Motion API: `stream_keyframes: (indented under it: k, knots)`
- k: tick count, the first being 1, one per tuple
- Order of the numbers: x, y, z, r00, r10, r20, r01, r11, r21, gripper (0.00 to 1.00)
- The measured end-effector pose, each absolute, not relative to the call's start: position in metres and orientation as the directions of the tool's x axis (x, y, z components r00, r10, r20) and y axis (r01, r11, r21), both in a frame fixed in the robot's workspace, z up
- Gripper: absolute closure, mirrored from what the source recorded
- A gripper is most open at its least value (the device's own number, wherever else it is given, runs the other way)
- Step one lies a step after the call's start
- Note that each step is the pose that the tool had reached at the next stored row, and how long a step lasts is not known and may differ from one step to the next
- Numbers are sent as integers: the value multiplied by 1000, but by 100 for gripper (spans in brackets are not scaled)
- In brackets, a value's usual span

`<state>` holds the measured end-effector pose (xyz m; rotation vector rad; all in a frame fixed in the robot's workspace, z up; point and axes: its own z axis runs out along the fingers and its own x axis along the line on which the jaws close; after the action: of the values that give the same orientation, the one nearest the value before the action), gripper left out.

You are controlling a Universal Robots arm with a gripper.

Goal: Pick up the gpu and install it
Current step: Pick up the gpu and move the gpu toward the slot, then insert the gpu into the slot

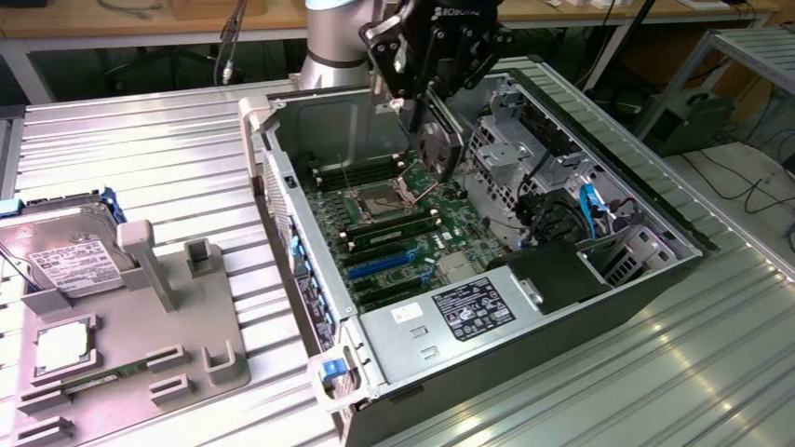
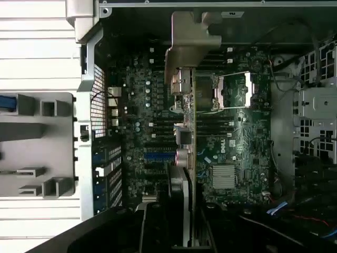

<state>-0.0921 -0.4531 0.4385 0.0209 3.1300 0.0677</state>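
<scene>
1. Right, exterior view first: our gripper is clenched on the gpu. The card hangs edge-down inside the open computer case, above the green motherboard and, as we judge it, not yet seated.
2. We reckon this card is light and stiff but fragile, a thin board with bare solder and a contact edge. The safe hold is along the long upper edge, well away from those contacts.
3. Over at the exterior view's left, a grey plastic holder sits on the ribbed metal counter and carries a silver hard drive.
4. Now the wrist view: we see the gpu edge-on as a thin line. Its bent, matte silver bracket is at the end away from the gripper. Underneath lie a finned heatsink and a blue slot.
</scene>
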Motion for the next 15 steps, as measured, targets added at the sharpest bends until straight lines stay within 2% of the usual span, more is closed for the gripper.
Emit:
stream_keyframes:
  k: [5, 15]
  knots:
    - [-45, -453, 438, -1000, 13, -10, 13, 999, 43, 72]
    - [-45, -453, 438, -998, -58, -10, -58, 997, 43, 72]
